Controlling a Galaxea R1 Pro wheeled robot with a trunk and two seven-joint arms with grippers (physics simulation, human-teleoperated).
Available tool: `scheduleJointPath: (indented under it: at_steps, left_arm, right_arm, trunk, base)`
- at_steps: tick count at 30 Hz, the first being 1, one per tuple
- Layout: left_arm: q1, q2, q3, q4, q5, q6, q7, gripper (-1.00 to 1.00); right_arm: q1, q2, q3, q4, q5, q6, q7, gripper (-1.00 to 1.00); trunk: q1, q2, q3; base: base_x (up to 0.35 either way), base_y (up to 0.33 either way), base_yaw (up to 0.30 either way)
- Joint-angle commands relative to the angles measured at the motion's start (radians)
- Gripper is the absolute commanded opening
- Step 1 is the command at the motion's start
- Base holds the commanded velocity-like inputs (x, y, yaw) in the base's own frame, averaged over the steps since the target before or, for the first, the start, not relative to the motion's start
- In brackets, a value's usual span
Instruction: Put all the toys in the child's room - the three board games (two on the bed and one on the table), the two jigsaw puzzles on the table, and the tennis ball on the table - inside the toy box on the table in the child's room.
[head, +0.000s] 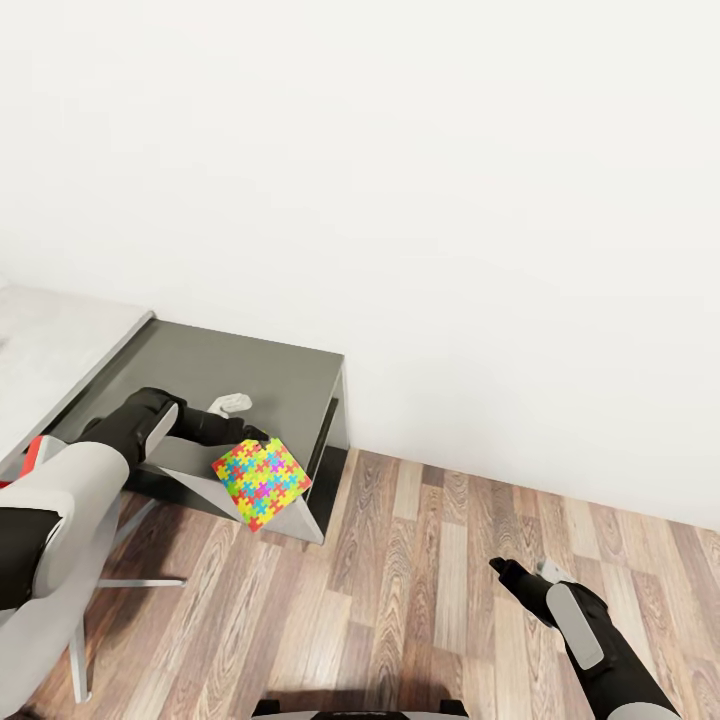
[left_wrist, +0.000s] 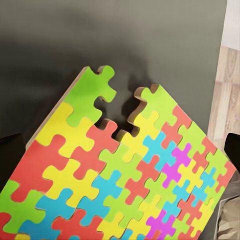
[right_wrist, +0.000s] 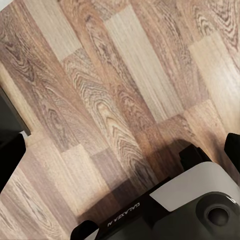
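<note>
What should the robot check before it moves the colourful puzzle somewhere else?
1. Left gripper holding the jigsaw puzzle: ok, the puzzle hangs at its tip, off the dark grey side desk.
2. Grip firm: cannot tell, the fingers show at both sides of the puzzle, but not how tightly they hold.
3. Puzzle whole: cannot tell, the left wrist view shows a notch at one edge.
4. Toy box located: not ok, it is out of sight.
5. Right gripper out of the way: ok, it hangs empty over the wood floor.
</note>
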Motion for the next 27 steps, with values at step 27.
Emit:
scheduleJointPath:
  at_steps: [27]
  left_arm:
    - [-0.001, 0.025, 0.006, -0.005, 0.019, 0.005, -0.026, 1.0]
  right_arm:
    - [0.0, 0.003, 0.0, -0.002, -0.01, 0.004, -0.008, 1.0]
  trunk:
    - [0.001, -0.002, -0.002]
  base:
    - [0.0, -0.016, 0.0]
